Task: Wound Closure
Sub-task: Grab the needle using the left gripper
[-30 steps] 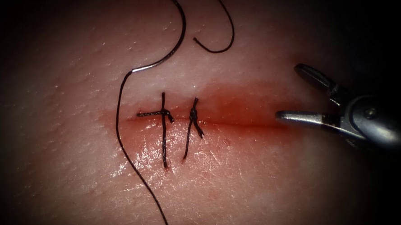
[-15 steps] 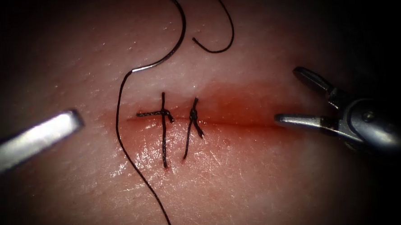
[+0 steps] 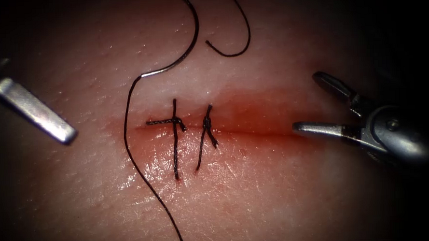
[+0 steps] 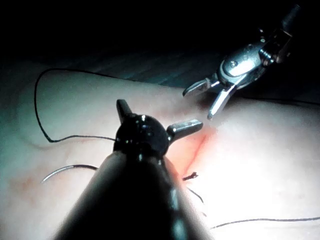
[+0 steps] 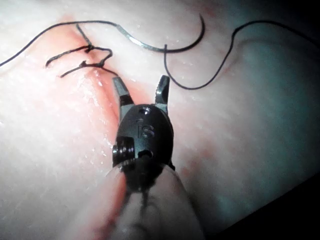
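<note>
left tool (image 3: 55, 130): over tissue (image 3: 275, 195) left of cut (image 3: 253, 131); jaws apart in left wrist view (image 4: 155, 120), holds nothing
right tool (image 3: 315, 101): at cut's right end, jaws apart, empty
needle (image 3: 185, 51): lying free on tissue above cut, not in tissue
thread (image 3: 128, 138): trails from needle past cut's left end
stitches (image 3: 191, 131): two tied; right part of cut open
step: likely between stitches; judged next needs needle regrasp
in the way: loose thread end (image 3: 233, 44) near needle

Dark surround (image 3: 412, 10) borders the lit field at the upper right and along the frame edges of the endoscope view; no detail can be made out in it. Left wrist view: a dark surface (image 4: 125, 60), faintly streaked, lies behind.
</note>
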Controlling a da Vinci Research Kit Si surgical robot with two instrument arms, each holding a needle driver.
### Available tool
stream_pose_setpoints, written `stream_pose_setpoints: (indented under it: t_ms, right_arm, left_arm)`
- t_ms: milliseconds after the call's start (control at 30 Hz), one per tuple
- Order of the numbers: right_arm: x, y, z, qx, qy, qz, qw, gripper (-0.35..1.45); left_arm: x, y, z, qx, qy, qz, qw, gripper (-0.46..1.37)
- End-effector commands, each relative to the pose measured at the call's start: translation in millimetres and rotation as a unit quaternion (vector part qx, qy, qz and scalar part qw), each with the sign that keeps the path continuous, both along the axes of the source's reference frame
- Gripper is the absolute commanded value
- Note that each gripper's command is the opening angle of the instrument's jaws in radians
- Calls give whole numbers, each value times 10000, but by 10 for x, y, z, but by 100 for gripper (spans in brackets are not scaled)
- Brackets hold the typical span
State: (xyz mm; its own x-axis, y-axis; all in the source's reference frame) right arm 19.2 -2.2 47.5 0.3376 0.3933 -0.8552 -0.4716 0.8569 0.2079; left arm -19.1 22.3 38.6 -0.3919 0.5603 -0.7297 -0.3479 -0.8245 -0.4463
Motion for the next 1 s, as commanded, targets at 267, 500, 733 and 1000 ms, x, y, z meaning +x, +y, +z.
stream_pose_setpoints:
  t_ms: [267, 500, 733, 1000]
  right_arm:
    - [0, -1, -1, 8, 14, -28, 10000, 126]
    - [0, -3, -1, 0, 19, -34, 10000, 126]
    - [-1, -4, -2, -2, 23, -39, 10000, 127]
    - [1, -4, -1, -2, 19, -33, 10000, 127]
  left_arm:
    - [-41, 7, 38, 1068, 874, -168, 9903, 101]
    - [-63, -9, 101, 1482, 1378, 23, 9793, 105]
    - [-57, -16, 173, 1518, 1516, 61, 9767, 104]
    - [-54, -14, 223, 1639, 1871, -11, 9686, 95]
